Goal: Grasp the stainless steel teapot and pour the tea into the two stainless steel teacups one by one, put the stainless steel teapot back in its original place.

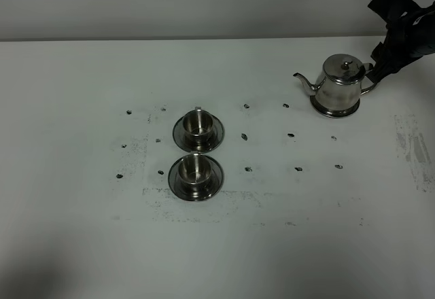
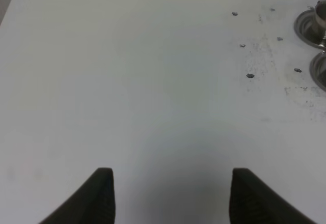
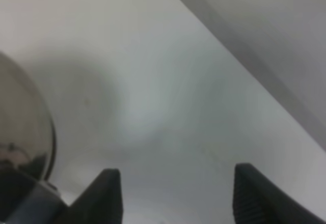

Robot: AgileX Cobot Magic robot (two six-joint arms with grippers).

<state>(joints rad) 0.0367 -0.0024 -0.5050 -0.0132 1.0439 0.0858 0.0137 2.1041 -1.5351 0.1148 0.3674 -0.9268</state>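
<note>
Speckled white table (image 1: 224,244) meets a pale wall (image 1: 204,0); left tool (image 2: 173,173) and right tool (image 3: 177,169) both gape, released.

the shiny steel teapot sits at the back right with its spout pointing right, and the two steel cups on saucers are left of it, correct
Not quite. The shiny bell-shaped steel teapot sits back right, but its thin curved spout points left, toward the two small steel cups on saucers. The exterior high view shows it.
</note>
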